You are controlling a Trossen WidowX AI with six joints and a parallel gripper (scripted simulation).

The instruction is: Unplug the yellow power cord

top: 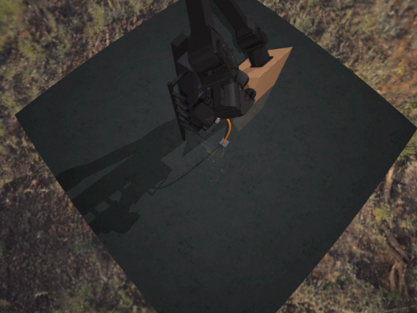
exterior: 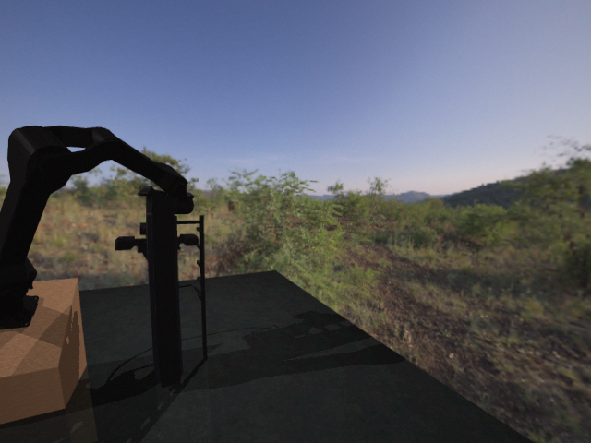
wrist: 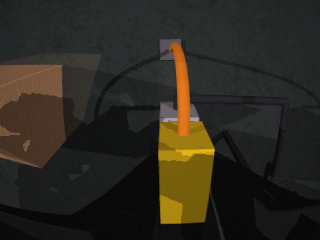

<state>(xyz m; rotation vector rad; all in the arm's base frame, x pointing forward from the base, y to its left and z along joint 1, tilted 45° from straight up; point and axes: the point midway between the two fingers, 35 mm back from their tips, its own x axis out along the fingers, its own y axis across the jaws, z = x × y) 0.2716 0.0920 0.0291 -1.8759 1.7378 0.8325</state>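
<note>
The yellow plug (wrist: 184, 185) stands large in the wrist view, with its orange cord (wrist: 183, 90) (top: 229, 128) curving away to a small grey block (top: 224, 143) (wrist: 165, 50) near the top. My gripper (wrist: 184, 162) has a dark finger against each side of the plug and is shut on it. In the top view the arm hides the plug, and in the exterior view the post hides the fingers. The tall dark upright post (exterior: 164, 295) appears to be the power strip. Whether the plug sits in a socket cannot be told.
A thin dark rack (exterior: 203, 286) (top: 175, 112) stands beside the post. A light grey block (wrist: 172, 110) shows just beyond the plug. A brown wooden block (top: 269, 79) (exterior: 33, 362) (wrist: 35, 110) is under the arm's base. The dark table top (top: 269, 202) (exterior: 333, 405) carries long shadows.
</note>
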